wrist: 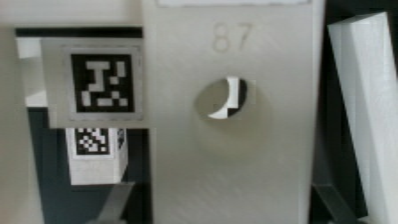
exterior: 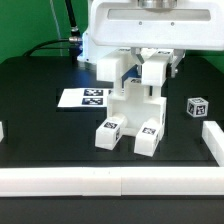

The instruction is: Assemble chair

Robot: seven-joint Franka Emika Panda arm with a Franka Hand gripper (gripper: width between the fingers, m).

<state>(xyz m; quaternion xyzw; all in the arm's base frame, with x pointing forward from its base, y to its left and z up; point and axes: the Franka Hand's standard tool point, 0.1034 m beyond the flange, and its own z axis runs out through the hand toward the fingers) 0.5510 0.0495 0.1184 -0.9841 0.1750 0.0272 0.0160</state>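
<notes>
Chair [exterior: 130,118]: part-built, upright at tabletop centre; gripper [exterior: 152,72] low over its top, at holed flat piece [wrist: 231,170]; grip closed on it, fingers visible; step judged: seating that piece; next calls for hole alignment, straight press

The chunky white plastic chair assembly [exterior: 132,108] carries black-and-white square tags [exterior: 111,128] on its lower blocks. A small white plastic cube part [exterior: 198,105] bears the same pattern. The flat white marker board [exterior: 85,97] shows black squares. The matte tabletop [exterior: 40,130] is black and its long plastic border rails [exterior: 110,182] are white. The wrist view's flat white plastic panel [wrist: 231,150] shows a faint 87.
</notes>
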